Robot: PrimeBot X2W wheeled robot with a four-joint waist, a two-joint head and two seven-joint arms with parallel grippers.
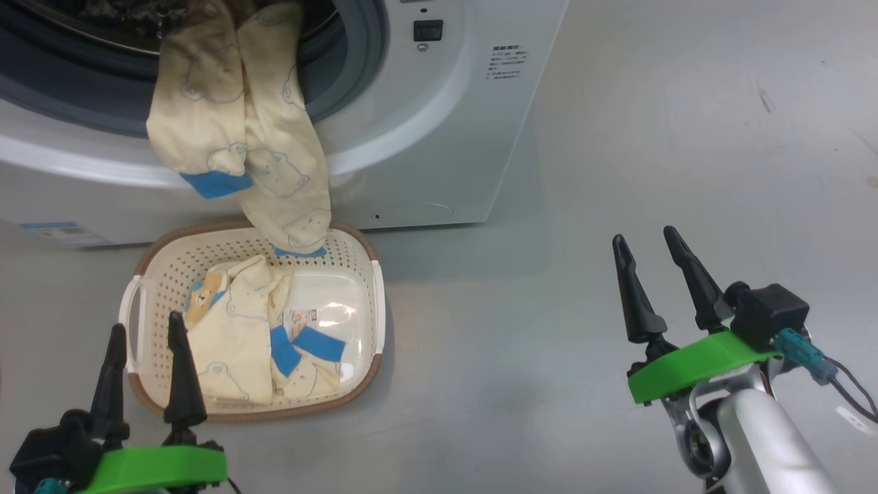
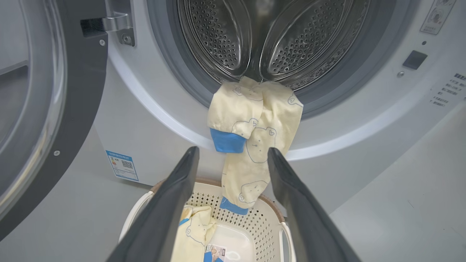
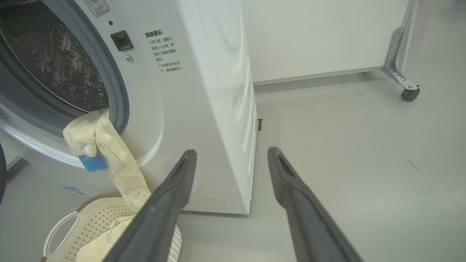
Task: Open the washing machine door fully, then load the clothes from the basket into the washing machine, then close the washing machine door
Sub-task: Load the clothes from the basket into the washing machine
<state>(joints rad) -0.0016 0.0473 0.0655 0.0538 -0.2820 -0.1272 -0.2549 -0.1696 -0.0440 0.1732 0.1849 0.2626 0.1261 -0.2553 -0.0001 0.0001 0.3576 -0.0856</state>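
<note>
Both jaws open, empty; left gripper is nearer: clothes in basket just ahead, hanging garment dangles vertically from washing machine mouth.

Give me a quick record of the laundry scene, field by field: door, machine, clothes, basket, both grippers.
door: washing machine door swung open
machine: washing machine mouth uncovered
basket: on the floor before the machine, more clothes inside
hanging garment: draped out of the mouth, lower end reaching the basket
left gripper: open, empty, near basket
right gripper: open, empty, over bare floor
</note>
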